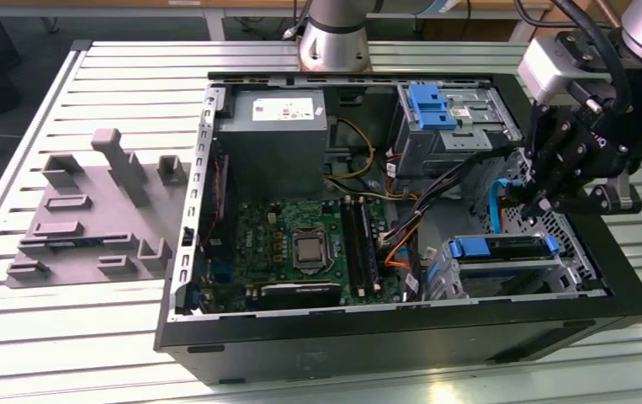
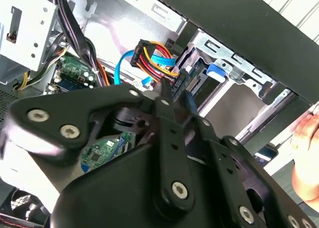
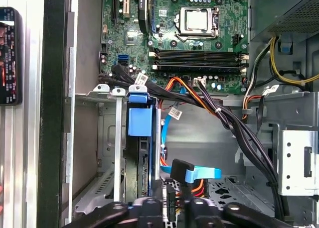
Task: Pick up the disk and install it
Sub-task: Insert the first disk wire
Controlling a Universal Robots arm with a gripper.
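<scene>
A slatted metal tabletop (image 1: 96, 328) carries an open black computer case (image 1: 411, 337) lying on its side, with a grey moulded fixture (image 1: 91, 215) right beside it toward the exterior view's left. Inside the case sit a green motherboard (image 1: 287, 244), a grey power supply box (image 1: 270, 139) and, in the far corner, a metal drive cage with a bare blue bracket (image 1: 427, 105). The robot arm (image 1: 590, 93) reaches in from the exterior view's right and bends down over the case's near right corner, its black claw (image 1: 545, 198) hanging just above the lower drive bay (image 1: 512, 269). The disk (image 3: 137, 158) is seated edge-on in that bay, its long axis running along the bay's depth and its blue rail tab (image 3: 138, 116) facing the motherboard; most of its body is hidden by the bay walls, so its label cannot be seen. In the second wrist view the claw's own linkage (image 2: 164, 153) blocks much of the scene, and whether the fingers are spread or pressed together cannot be told (the tips are hidden among cables). A red, yellow and blue cable bundle (image 2: 152, 56) ends at a black connector just beside the disk. A dark phone-like object (image 3: 10, 56) lies outside the case, cut off at the edge.
</scene>
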